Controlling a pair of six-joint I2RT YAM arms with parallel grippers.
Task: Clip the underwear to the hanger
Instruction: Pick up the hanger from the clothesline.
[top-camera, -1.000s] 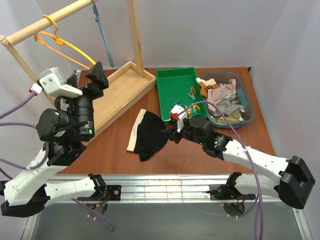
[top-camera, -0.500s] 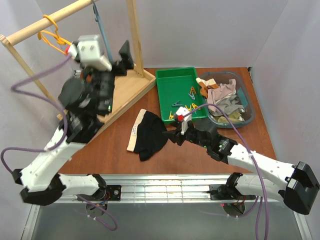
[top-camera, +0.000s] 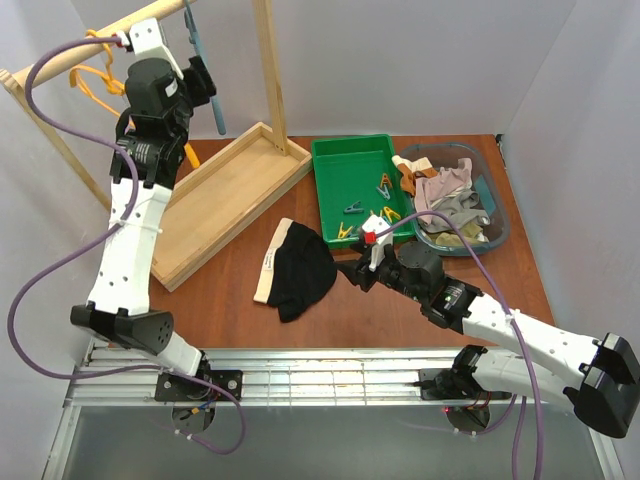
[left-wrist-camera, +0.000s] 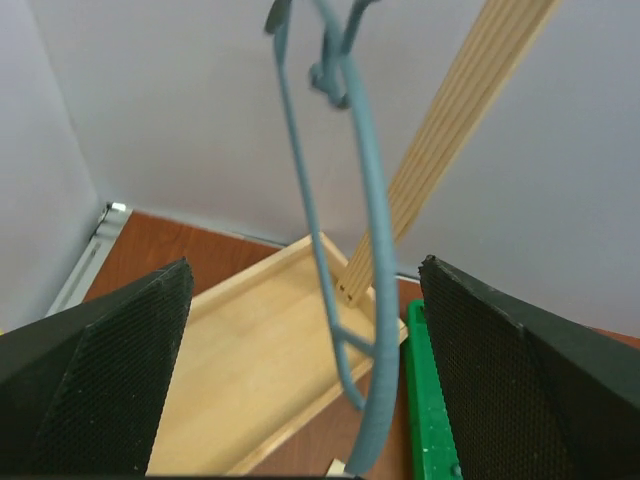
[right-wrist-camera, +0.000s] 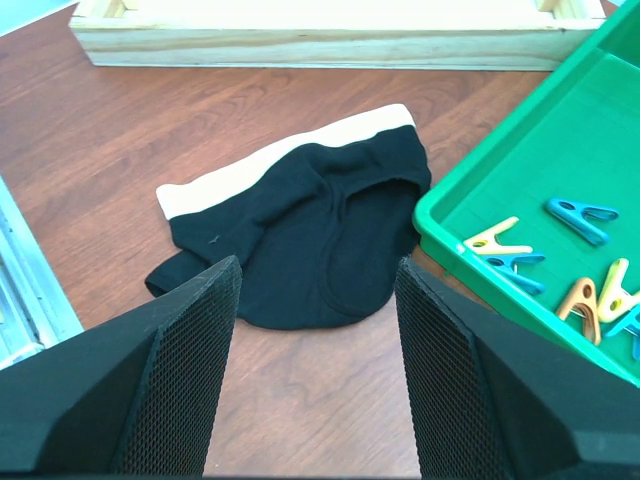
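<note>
The black underwear (top-camera: 297, 268) with its cream waistband lies crumpled on the table; the right wrist view shows the underwear (right-wrist-camera: 300, 235) just ahead of my fingers. My right gripper (top-camera: 352, 272) hovers low at its right edge, open and empty, apart from the cloth (right-wrist-camera: 318, 262). The yellow-orange hanger (top-camera: 88, 88) hangs on the wooden rail (top-camera: 60, 62) at the far left. My left gripper (top-camera: 203, 82) is raised to the rail, to the right of that hanger. It is open (left-wrist-camera: 305, 265) around a grey-blue hanger (left-wrist-camera: 352, 200), which it does not touch.
A green tray (top-camera: 345, 180) holding several clothespins (right-wrist-camera: 580, 218) sits right of the underwear. A grey bin (top-camera: 492, 195) of mixed clothes stands beyond it. The rack's wooden base tray (top-camera: 215, 200) and upright post (top-camera: 268, 70) stand at back left.
My left arm has moved from high in front of the rack to the rail, and its jaws now straddle the grey-blue hanger. The right gripper has barely shifted beside the underwear.
</note>
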